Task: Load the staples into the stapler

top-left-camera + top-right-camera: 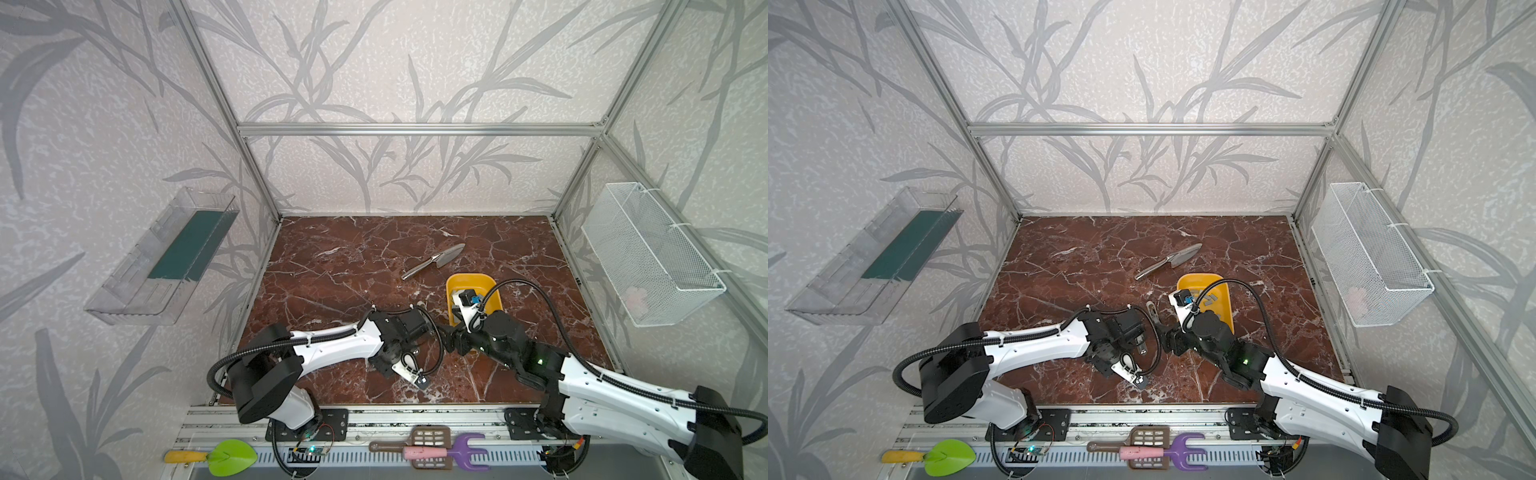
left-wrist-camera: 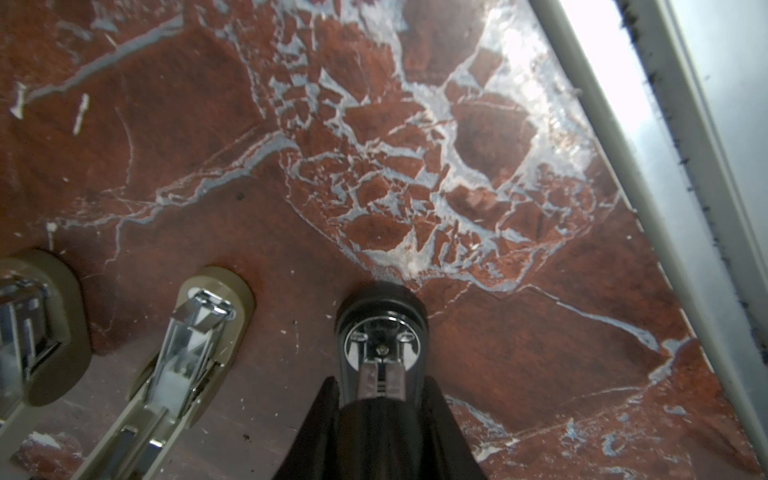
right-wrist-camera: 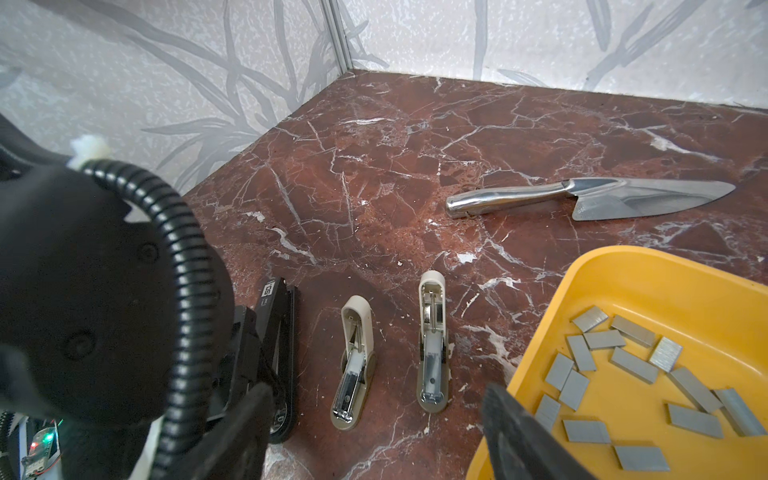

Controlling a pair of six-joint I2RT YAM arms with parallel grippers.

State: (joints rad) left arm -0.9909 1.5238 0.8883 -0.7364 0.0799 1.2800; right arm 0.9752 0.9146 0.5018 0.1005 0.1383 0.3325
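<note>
Left gripper [image 2: 380, 382]: closed on black stapler [image 3: 276, 332].
Right gripper [image 3: 378, 390]: open, empty, near yellow tray [image 3: 665, 282].
Risk: staples [image 3: 631, 365] may be scattered if pinched askew.

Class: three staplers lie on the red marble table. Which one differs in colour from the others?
The black plastic stapler. The two beige plastic staplers lie opened, with their metal channels showing.

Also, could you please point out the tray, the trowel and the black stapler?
Tray [image 3: 648, 282], right wrist view: bare floor near the rim.
Trowel [image 3: 594, 195], right wrist view: where handle meets blade.
Black stapler [image 3: 279, 320], right wrist view: its upper body.
</note>
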